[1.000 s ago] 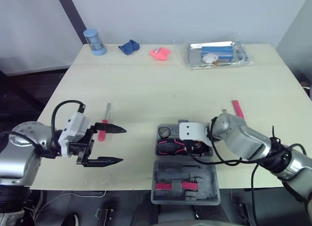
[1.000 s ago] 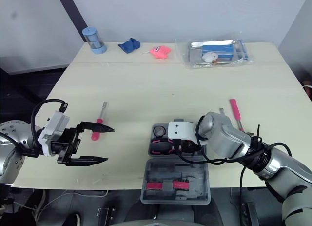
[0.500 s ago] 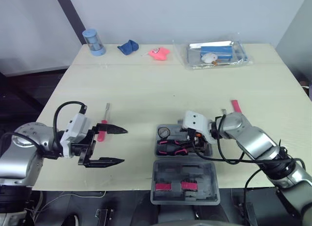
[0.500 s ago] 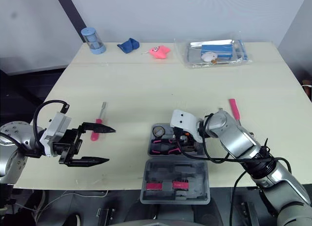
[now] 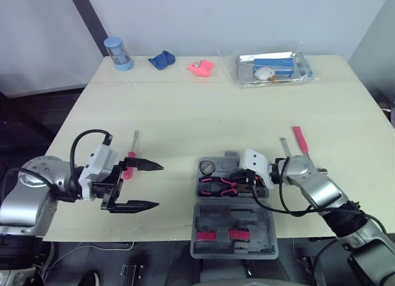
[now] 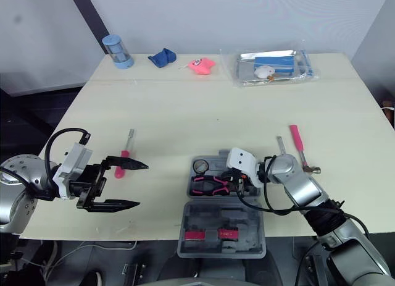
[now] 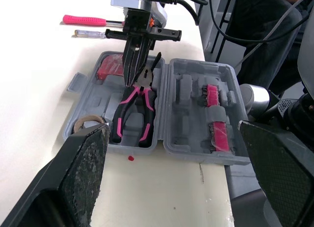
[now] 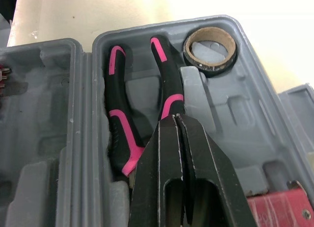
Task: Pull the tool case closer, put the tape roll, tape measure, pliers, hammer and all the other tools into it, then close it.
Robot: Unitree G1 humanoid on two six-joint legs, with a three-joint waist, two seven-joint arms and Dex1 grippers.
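Note:
The grey tool case (image 5: 266, 188) lies open near the table's front edge, its lid (image 5: 233, 229) folded toward me. Pink-and-black pliers (image 5: 216, 186) and a tape roll (image 5: 208, 168) rest in its tray, with a red item (image 8: 279, 212) in the corner. My right gripper (image 5: 236, 176) hovers just over the pliers' head, shut with nothing in it; its fingertips (image 8: 175, 120) are pressed together. My left gripper (image 5: 159, 186) is open and empty, left of the case. A pink-handled screwdriver (image 5: 130, 160) lies just behind it.
A pink-handled tool (image 5: 300, 139) and a slim metal tool (image 5: 284, 146) lie on the table right of the case. At the far edge are a blue cup (image 5: 119, 53), a blue cloth (image 5: 163, 59), a pink toy (image 5: 201, 67) and a clear packet (image 5: 274, 68).
My right gripper has closed from open and moved only slightly, still over the case; the pliers stay in the tray. The left arm has barely moved.

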